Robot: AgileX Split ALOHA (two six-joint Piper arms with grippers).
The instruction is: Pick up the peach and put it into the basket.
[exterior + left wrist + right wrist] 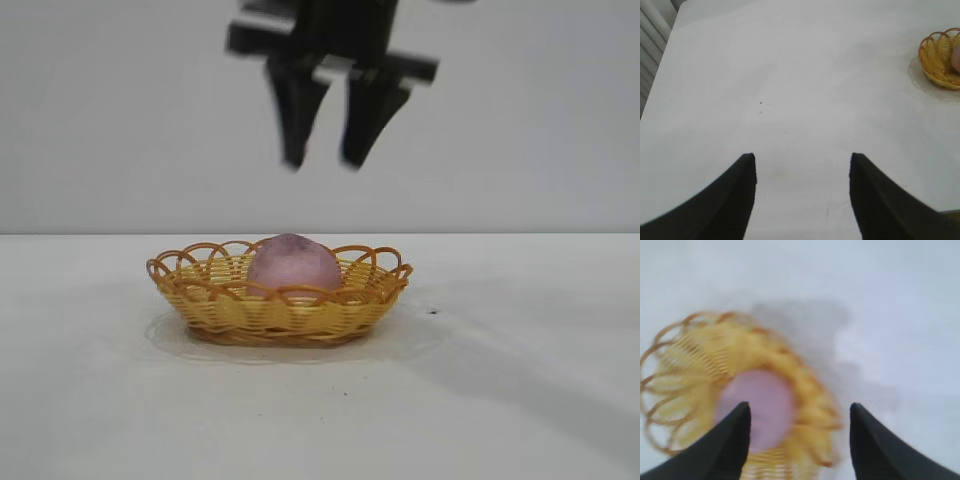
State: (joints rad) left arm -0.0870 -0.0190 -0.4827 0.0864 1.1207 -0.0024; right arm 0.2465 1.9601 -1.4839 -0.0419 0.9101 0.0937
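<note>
Right gripper [322, 160] fingers [296, 115] spread apart, nothing between them, tips pointing down. It hangs in the air above the basket [210, 305], clear of the rim, a little toward the right half of the basket in the exterior view. The right wrist view looks down past both dark fingers [722, 450] onto the basket [685, 355] and the peach [762, 407], with blur on the weave

Peach [293, 264] sits inside the basket, roughly centred, dome top standing above the scalloped rim. Dusty pink, darker smudge on top. No finger touches it

Basket: shallow oval wicker, yellow-orange, looped rim, flat on the white desk [520, 380]. Faint shadow ring around its base, a soft shadow stretching away to the right on the desk. Tiny dark speck on the desk just right of the basket

Left gripper [802, 165] fingers [735, 200] also apart and empty, held over bare desk [790, 75], well away from the basket [935, 65]; in the left wrist view the basket is only at the far edge, partly cut off, with a sliver of the peach [956, 60] visible. Left arm is not seen in the exterior view

Plain pale wall behind the desk; slatted surface off one desk edge in the left wrist view
</note>
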